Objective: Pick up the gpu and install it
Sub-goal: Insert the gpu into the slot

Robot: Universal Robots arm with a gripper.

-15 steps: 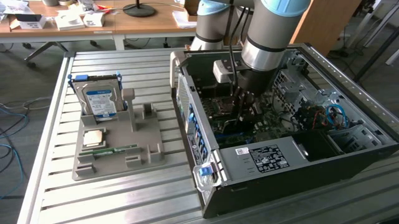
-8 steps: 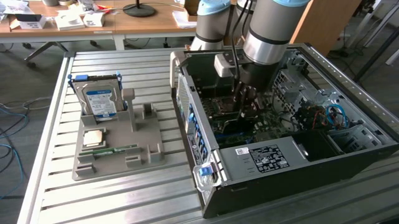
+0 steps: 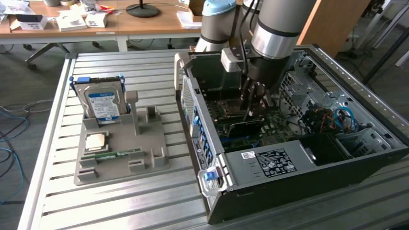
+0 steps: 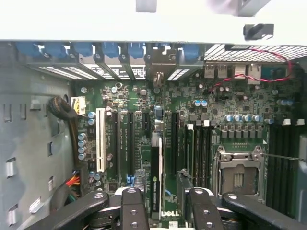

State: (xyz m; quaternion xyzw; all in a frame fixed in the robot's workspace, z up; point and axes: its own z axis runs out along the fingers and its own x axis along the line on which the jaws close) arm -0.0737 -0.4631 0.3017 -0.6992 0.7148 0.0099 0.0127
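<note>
Gpu sitting edge-on between hand fingers, still in its slot, not gripped; thin, stiff, fragile card.

The arm is built of thick grey cylindrical segments, with a bright silver metal band around the lower link and a pale blue cap on the joint behind it. A white boxy block is fixed at the wrist, and black cables run down alongside it. The gripper is black, its fingers made of jointed bar links fastened with round silver screws.
</note>
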